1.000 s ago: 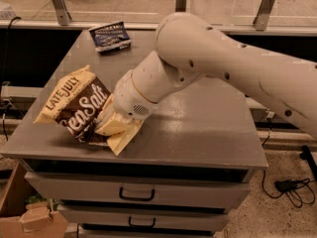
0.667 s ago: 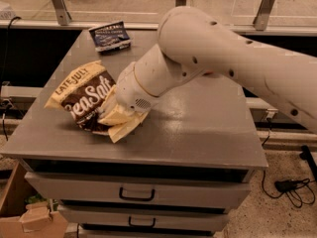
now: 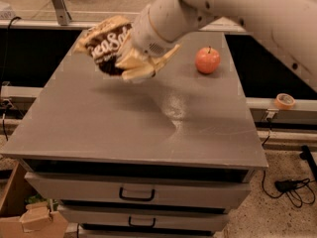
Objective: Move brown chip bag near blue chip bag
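The brown chip bag, crinkled dark brown and cream with white "Sea Salt" lettering, hangs in the air above the back left part of the grey table. Its shadow lies on the tabletop below it. My gripper is shut on the bag's right end, at the tip of the big white arm that reaches in from the upper right. The blue chip bag is out of sight, either hidden behind the arm and bag or outside the view.
A red apple stands on the table at the back right. A tape roll lies on a ledge right of the table. Drawers are under the tabletop. A cardboard box and cables are on the floor.
The brown chip bag has left the tabletop at the front left and now hangs higher and farther back in my gripper. The blue bag, seen earlier at the back, no longer shows.
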